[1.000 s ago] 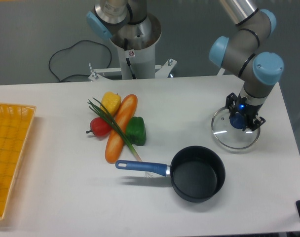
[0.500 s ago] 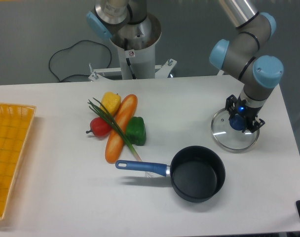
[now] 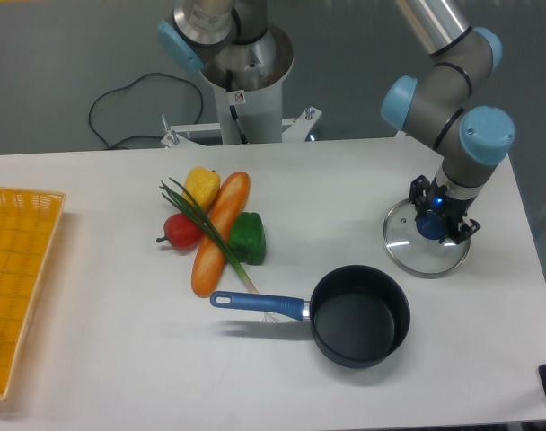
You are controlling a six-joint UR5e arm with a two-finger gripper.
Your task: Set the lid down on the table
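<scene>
While lying flat on the white rectangular tabletop [image 3: 120, 359], round clear glass lid w/ blue knob [image 3: 409, 250] has black two-finger gripper [image 3: 432, 224] clamped on knob.

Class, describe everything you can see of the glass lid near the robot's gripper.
The lid is round, clear glass with a thin metal rim and a blue centre knob. It lies on or just above the white table, right of the vegetables and behind the black saucepan, apart from it. The gripper sits over the knob; whether it grips is unclear.
</scene>
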